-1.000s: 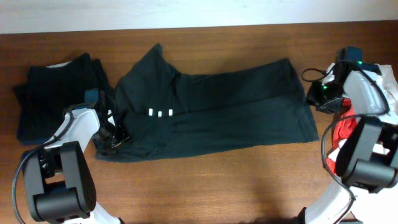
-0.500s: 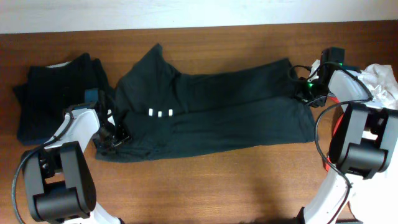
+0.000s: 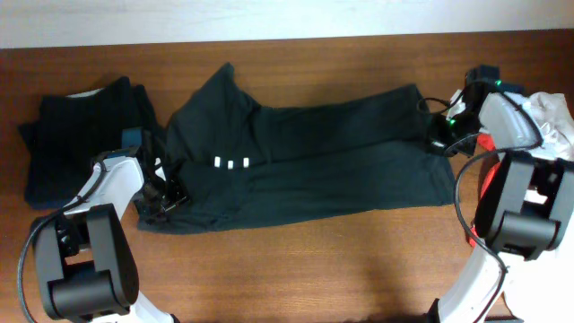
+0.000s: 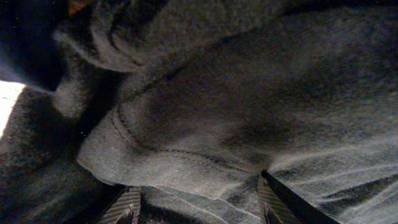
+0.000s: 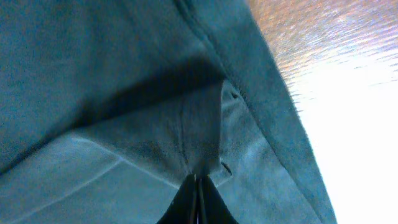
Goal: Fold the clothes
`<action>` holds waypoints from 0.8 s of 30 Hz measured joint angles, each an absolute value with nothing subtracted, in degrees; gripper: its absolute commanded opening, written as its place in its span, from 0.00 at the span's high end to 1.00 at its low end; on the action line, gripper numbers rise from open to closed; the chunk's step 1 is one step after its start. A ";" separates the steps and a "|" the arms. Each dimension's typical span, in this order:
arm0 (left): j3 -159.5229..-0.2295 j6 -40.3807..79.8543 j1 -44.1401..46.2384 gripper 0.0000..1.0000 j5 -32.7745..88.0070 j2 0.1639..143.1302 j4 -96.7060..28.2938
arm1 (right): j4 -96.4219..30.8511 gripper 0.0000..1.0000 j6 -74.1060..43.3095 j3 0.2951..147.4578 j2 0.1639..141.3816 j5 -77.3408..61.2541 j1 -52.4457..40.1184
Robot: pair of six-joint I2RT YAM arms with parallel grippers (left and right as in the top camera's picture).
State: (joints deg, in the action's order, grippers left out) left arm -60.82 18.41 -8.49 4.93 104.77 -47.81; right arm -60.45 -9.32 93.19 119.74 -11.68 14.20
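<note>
Dark T-shirt (image 3: 305,166) lies spread flat across the middle of the table (image 3: 314,269), collar end to the left, hem end to the right, white logo marks (image 3: 231,162) facing up.

Right gripper (image 3: 441,140) sits on the shirt's right edge. In the right wrist view, right gripper (image 5: 196,182) has its fingers (image 5: 186,202) pressed together, pinching a small raised fold of the shirt fabric, hem seam just beside it, bare wood past the edge.

Left gripper (image 3: 169,197) is at the shirt's lower left corner. In the left wrist view, left gripper (image 4: 199,208) has its fingers (image 4: 127,208) spread, with a rolled hem fold lying between them; can't tell any squeeze.

Folded dark garment (image 3: 76,135) sits left of the shirt, close beside it. White-and-red garments (image 3: 549,126) are piled at the right table edge behind the right arm.
</note>
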 measured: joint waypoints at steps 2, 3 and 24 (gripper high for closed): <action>-60.84 18.41 -8.49 0.39 4.93 104.77 -47.79 | -69.06 0.96 -10.28 97.36 117.01 -9.87 14.20; -60.82 18.41 -8.51 0.39 4.93 104.77 -47.79 | -74.28 0.96 -10.94 99.61 114.98 -7.81 14.20; -60.80 18.41 -8.49 0.39 4.93 104.77 -47.75 | -97.03 0.96 -15.81 100.47 91.70 1.43 14.13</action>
